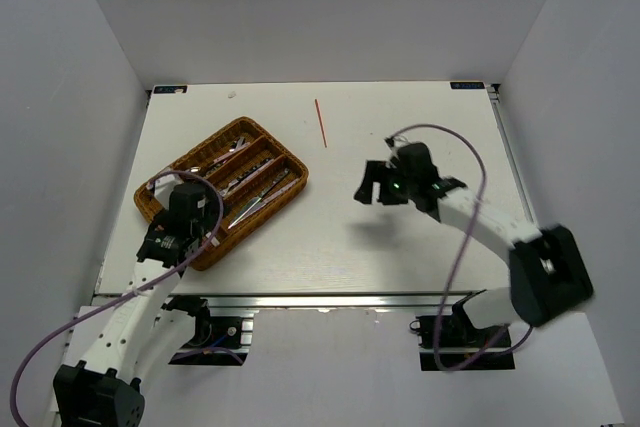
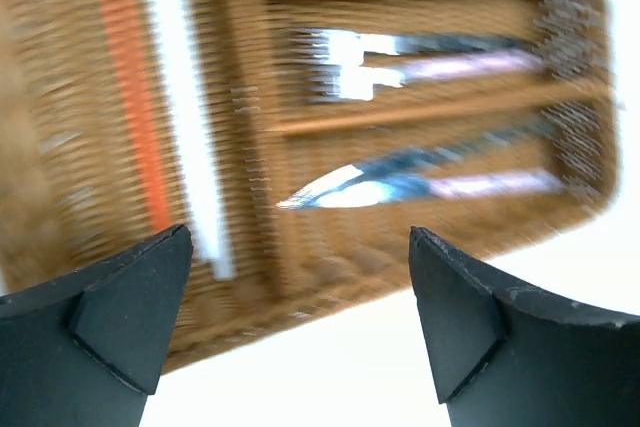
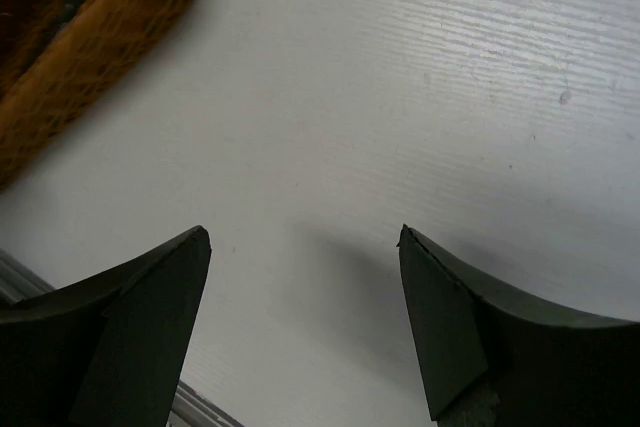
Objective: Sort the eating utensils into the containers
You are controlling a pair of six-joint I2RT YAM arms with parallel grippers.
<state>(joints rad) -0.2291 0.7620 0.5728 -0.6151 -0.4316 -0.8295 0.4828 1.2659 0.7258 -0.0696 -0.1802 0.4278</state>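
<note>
**LOOSE RED CHOPSTICK: 1 ITEM OUTSIDE TRAY**

**Item:** 1 red chopstick (image 1: 321, 123), flat on the far part of the table (image 1: 420, 277), well apart from the tray and both claws.

**Handling (judged):** light, stiff, thin and smooth. It is likely to roll or slip from a loose pinch. It lies flush with the surface, so fingers must come right down to the table. Best hold is across the shaft near its middle, jaws square to its length.

**Tray** (image 1: 303, 175)**:** wicker, set diagonally on the left half of the table, with long compartments. The left wrist view is blurred:
- 1 red stick (image 2: 125, 97) and 1 white stick (image 2: 185, 97) lie side by side in 1 compartment.
- Knives (image 2: 400, 187), 1 with a dark handle and 1 with a pinkish handle, lie in another.
- Silver pieces (image 2: 400, 62) lie in a 3rd, type unclear.

**Left claw** (image 2: 300, 237)**:** over the tray's near end, fingers wide apart, holding nothing.

**Right claw** (image 3: 303, 237)**:** over bare table right of the tray, fingers apart, empty. It is the nearer of the 2 to the loose chopstick.
</note>
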